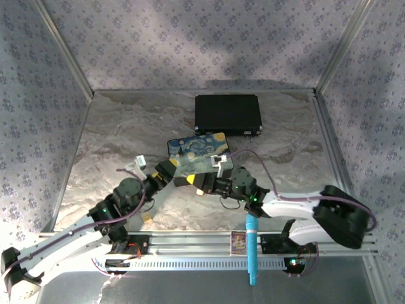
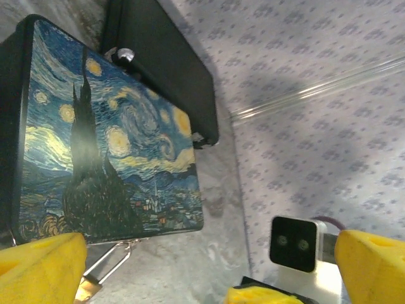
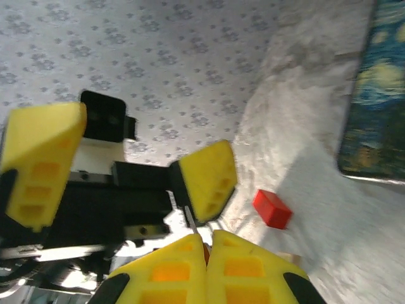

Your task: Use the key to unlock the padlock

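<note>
Your top external camera sits high above and behind the arm bases, looking down and forward over the whole marbled table, with the Starry Night box near mid-frame; your left wrist camera hangs very close to the near-left corner of that box, facing across its painted lid toward the black case behind it, the left gripper framing the bottom edge; your right wrist camera sits low off the near-right corner of the box, facing left along its near side, the right gripper at the bottom; each wrist view catches the other wrist's camera module; all three views share the box.
</note>
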`<move>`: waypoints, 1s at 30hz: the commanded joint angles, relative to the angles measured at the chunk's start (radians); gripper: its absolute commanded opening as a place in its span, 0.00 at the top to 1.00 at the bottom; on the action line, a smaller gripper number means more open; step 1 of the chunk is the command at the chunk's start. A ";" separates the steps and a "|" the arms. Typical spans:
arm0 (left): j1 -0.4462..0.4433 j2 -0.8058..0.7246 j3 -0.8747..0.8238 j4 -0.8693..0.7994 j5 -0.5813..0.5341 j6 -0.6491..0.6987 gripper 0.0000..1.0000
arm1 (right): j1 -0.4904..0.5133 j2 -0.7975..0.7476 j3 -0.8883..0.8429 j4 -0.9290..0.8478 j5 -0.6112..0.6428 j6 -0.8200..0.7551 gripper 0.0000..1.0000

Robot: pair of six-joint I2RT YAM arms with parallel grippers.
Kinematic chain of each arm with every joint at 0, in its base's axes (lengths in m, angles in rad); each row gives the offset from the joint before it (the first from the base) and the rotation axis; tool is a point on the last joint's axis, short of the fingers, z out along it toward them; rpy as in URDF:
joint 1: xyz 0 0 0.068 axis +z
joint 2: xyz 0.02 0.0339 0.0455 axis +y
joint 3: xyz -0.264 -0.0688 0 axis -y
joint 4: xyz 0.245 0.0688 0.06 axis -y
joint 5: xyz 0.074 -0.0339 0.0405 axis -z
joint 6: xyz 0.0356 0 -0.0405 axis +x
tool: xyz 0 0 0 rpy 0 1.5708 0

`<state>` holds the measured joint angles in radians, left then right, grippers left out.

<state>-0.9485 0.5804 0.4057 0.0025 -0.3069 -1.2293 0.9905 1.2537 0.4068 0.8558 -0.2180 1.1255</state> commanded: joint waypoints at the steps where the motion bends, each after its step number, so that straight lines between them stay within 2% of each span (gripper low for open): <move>1: 0.004 0.137 0.090 -0.198 0.056 0.084 0.00 | -0.019 -0.152 -0.039 -0.320 0.090 -0.100 1.00; 3: 0.000 0.247 0.139 -0.184 0.127 0.160 0.04 | -0.051 -0.228 -0.063 -0.406 0.067 -0.126 1.00; 4: -0.006 0.308 0.164 -0.172 0.172 0.217 0.10 | -0.084 -0.260 -0.071 -0.449 0.035 -0.124 1.00; 7: -0.046 0.461 0.244 -0.180 0.228 0.331 0.16 | -0.167 -0.349 -0.077 -0.607 -0.021 -0.149 1.00; 11: -0.086 0.562 0.240 -0.020 0.298 0.402 0.20 | -0.225 -0.443 -0.068 -0.828 -0.014 -0.220 1.00; 14: -0.087 0.630 0.236 0.017 0.287 0.428 0.29 | -0.271 -0.476 -0.107 -0.822 -0.059 -0.201 1.00; 15: -0.085 0.648 0.229 0.039 0.282 0.448 0.30 | -0.277 -0.483 -0.119 -0.813 -0.072 -0.196 1.00; 21: -0.048 0.797 0.193 0.199 0.326 0.532 0.30 | -0.281 -0.493 -0.157 -0.799 -0.073 -0.193 1.00; 25: -0.034 0.808 0.174 0.216 0.236 0.544 0.28 | -0.281 -0.502 -0.163 -0.796 -0.073 -0.190 1.00; 30: -0.048 0.863 0.179 0.254 0.274 0.538 0.28 | -0.282 -0.505 -0.169 -0.799 -0.063 -0.188 1.00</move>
<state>-0.9886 1.4143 0.5831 0.1879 -0.0376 -0.7147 0.7128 0.7586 0.2447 0.0723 -0.2775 0.9489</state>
